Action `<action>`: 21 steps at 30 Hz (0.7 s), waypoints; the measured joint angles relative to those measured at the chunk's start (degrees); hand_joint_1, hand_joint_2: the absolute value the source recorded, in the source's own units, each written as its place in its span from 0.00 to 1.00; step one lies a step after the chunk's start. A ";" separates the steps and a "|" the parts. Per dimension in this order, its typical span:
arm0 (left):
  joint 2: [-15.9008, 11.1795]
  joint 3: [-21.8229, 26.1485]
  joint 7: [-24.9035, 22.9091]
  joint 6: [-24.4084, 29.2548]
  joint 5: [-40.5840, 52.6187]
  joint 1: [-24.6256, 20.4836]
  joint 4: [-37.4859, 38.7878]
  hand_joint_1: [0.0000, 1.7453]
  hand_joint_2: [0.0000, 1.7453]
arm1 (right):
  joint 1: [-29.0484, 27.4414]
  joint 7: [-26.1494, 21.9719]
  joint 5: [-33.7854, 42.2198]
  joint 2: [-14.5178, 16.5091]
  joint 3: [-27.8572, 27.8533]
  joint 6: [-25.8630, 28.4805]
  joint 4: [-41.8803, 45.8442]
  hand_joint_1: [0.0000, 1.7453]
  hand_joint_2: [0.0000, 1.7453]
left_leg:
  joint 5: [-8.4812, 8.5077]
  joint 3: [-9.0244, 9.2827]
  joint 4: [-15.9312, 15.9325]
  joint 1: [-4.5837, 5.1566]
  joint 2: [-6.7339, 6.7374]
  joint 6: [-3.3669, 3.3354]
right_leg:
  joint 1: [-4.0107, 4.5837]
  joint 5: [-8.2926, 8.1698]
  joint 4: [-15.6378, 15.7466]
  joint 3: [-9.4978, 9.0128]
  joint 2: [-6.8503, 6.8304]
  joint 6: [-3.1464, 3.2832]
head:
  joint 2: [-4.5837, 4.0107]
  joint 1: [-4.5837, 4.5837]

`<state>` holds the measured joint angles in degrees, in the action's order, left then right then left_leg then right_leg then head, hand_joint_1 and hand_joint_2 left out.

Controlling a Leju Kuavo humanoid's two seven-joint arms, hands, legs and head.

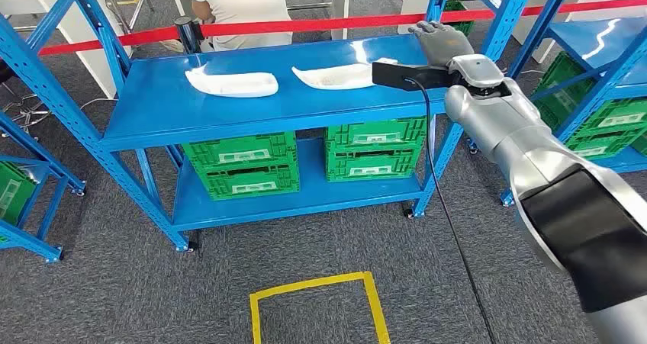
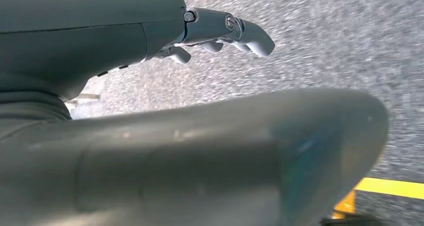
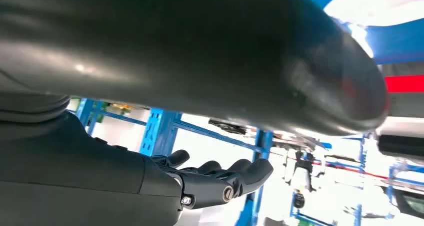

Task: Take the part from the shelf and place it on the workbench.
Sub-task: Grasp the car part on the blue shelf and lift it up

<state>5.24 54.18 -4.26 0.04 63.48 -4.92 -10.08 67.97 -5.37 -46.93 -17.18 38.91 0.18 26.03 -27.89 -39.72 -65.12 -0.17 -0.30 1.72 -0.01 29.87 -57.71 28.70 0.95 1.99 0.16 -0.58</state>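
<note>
While two white parts lie on the top board of the blue shelf (image 1: 152,123), the right one (image 1: 336,75) is the nearer to the robot's right hand (image 1: 440,43), and the left one (image 1: 233,83) lies well apart from that hand. Both parts are long, shallow white shells, side by side, not touching each other. The right hand is raised over the right end of the shelf board, just beside the tip of the right part; its fingers (image 3: 240,173) are stretched out and a little apart, and it holds nothing. A black camera block (image 1: 408,75) sits at this wrist, and a black cable (image 1: 442,207) hangs from it towards the floor.

The left hand (image 2: 220,33) hangs above the grey floor; its fingers are loosely curved, apart, with nothing in them.

On the lower board stand green crates (image 1: 240,165) in two stacks. Behind the shelf runs a red barrier tape (image 1: 305,25), and a person in a white shirt (image 1: 244,8) sits behind it. On the floor in front there is a yellow tape square (image 1: 317,287).
</note>
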 joint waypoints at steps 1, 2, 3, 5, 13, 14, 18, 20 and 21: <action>0.00 0.00 0.00 0.00 0.01 0.03 0.01 0.00 0.00 | -0.02 0.02 0.03 -0.08 0.00 0.01 0.00 0.00 0.00 | 1.90 0.01 2.03 0.01 0.01 -0.07 | 0.01 0.38 -0.13 -0.28 0.05 -0.17 | 0.00 -0.03; -0.03 0.00 0.00 -0.02 0.06 0.02 0.02 0.00 0.00 | -0.05 0.03 0.06 -0.16 0.00 0.03 0.00 0.00 0.00 | 2.74 0.16 2.93 0.02 0.09 -0.26 | 0.05 0.74 -0.17 -0.45 0.16 -0.37 | 0.00 -0.06; -0.07 0.00 0.03 -0.06 0.14 -0.01 0.01 0.00 0.00 | -0.09 0.10 0.12 -0.39 0.01 0.05 0.03 0.00 0.00 | 4.64 0.55 4.91 0.07 0.15 -0.56 | 0.07 1.45 -0.12 -0.83 0.28 -0.77 | 0.00 -0.10; -0.11 -0.01 0.13 -0.20 0.40 -0.20 -0.02 0.00 0.00 | -0.24 0.40 0.25 -1.06 0.02 0.23 0.25 0.00 0.00 | 5.01 1.29 5.89 0.10 0.25 -1.47 | 0.19 1.92 -0.38 -1.53 0.47 -1.57 | 0.01 -0.16; -0.09 -0.02 -0.33 -0.72 1.08 -1.11 -0.07 0.00 0.00 | -2.86 0.60 0.89 -4.89 0.02 1.57 1.01 0.00 0.00 | 2.74 4.68 6.30 -0.30 -0.21 -3.02 | -0.59 6.84 -15.70 9.51 -0.45 -3.77 | 0.01 0.14; -0.10 -0.02 -0.39 -0.74 1.12 -1.11 -0.07 0.00 0.00 | -3.33 0.61 0.91 -5.10 0.02 1.57 1.09 0.00 0.00 | 2.28 5.19 6.25 -0.30 -0.19 -2.92 | -0.72 5.33 -14.40 10.11 -0.53 -3.77 | 0.01 0.16; -0.16 -0.02 -0.51 -0.76 1.33 -1.25 -0.09 0.00 0.00 | -3.85 0.73 1.11 -5.78 0.02 1.59 1.39 0.00 0.00 | 0.57 7.14 6.24 -0.37 -0.01 -1.87 | -0.63 -3.16 -1.90 7.26 -1.27 -3.28 | 0.01 0.24; -0.25 -0.02 -0.56 -0.76 1.37 -1.28 -0.13 0.00 0.00 | -4.19 0.76 1.25 -6.00 0.02 1.66 1.56 0.00 0.00 | 0.21 7.82 6.18 -0.37 0.09 -1.02 | -0.30 -2.54 -0.83 6.84 -1.36 -2.63 | 0.01 0.34; -0.27 -0.02 -0.60 -0.76 1.39 -1.27 -0.14 0.00 0.00 | -4.32 0.76 1.29 -6.07 0.02 1.69 1.65 0.00 0.00 | 0.11 8.11 5.90 -0.36 0.15 -0.59 | -0.29 -2.69 -0.79 6.33 -1.22 -2.12 | 0.01 0.38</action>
<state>4.96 54.16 -4.86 -0.72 64.88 -6.20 -10.22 63.65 -4.60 -45.64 -23.24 38.93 1.87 27.68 -27.78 -31.61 -59.23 -0.53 -0.15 1.13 -0.31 27.17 -58.50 35.03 -0.27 -0.13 0.17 -0.20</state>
